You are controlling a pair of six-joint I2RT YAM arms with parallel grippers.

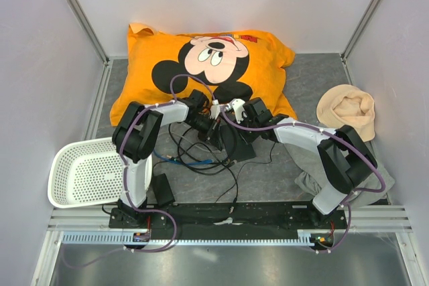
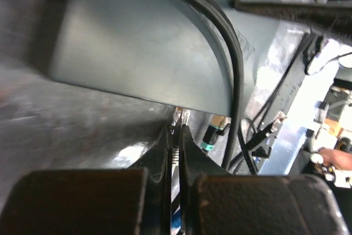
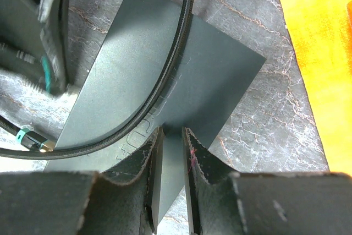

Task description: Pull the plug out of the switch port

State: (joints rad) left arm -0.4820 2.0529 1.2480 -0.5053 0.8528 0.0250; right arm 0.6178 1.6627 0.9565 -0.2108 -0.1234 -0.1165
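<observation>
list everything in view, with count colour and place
pillow: one, orange with cartoon mouse, back centre
basket: one, white, near left
hat: one, beige, right
cloth: one, grey, under right arm
box: one, matte black, centre
power brick: one, black, by left base
cables: several, black plus one blue, around box
plug: one, clear, at box edge
left claw: one, black, shut on plug
right claw: one, black, part open at box

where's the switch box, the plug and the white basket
switch box (image 3: 214, 75), right wrist view, bare part of its flat top face
plug (image 2: 180, 118), left wrist view, pale tip at the box's edge
white basket (image 1: 94, 175), top external view, bare perforated floor
</observation>
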